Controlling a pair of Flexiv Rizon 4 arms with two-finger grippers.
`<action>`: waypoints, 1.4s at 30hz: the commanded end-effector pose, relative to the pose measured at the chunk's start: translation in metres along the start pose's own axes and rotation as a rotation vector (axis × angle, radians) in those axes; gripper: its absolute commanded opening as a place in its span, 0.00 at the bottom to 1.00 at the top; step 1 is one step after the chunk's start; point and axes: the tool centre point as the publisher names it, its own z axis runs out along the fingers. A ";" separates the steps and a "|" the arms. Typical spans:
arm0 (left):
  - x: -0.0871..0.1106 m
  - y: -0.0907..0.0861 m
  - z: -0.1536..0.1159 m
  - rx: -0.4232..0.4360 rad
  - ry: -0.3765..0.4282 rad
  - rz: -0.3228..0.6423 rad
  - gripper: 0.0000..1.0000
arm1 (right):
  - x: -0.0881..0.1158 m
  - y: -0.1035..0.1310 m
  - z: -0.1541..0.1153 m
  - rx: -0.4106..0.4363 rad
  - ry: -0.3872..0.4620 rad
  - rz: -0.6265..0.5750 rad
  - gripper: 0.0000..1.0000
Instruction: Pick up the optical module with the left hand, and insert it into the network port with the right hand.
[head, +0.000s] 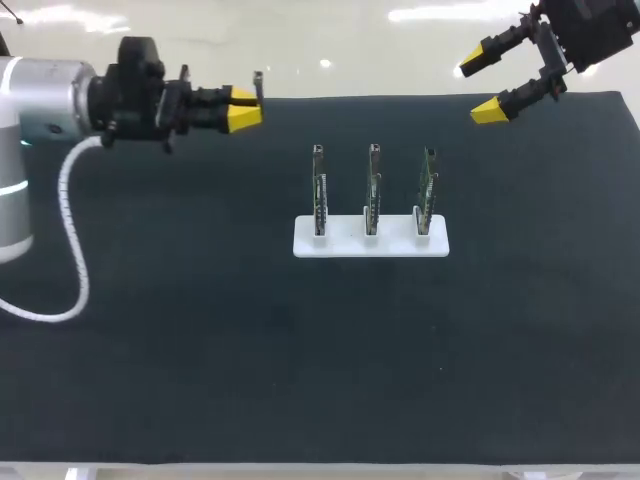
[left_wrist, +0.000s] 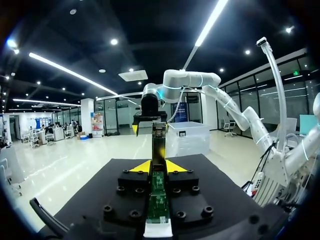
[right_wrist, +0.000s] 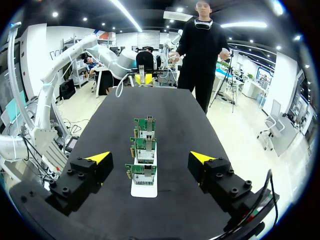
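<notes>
Left gripper (head: 245, 110): over the far edge of the bench (head: 200, 350), left of middle. Fingers pinch a slim dark module (left_wrist: 159, 197), which juts out ahead of the yellow tips.
Right gripper (head: 482, 88): above the far right corner, fingers spread wide.
White stand (head: 370, 243): mid-bench, with three upright boards (head: 372, 190) slotted in a row, each apart from its neighbour.

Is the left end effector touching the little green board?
Not touching. The left wrist view shows the dark optical module, not a green board, pinched between the left end effector's yellow fingertips, one on each side.
</notes>
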 end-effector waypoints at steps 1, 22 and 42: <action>-0.001 -0.001 0.025 -0.084 -0.006 0.008 0.00 | 0.000 0.000 0.000 0.000 0.000 0.000 1.00; -0.004 0.008 0.095 -0.006 0.007 0.017 0.00 | 0.000 0.000 0.000 0.000 0.000 0.000 1.00; 0.007 0.008 0.101 0.043 0.025 -0.006 0.00 | 0.000 0.000 0.000 0.000 0.000 0.000 1.00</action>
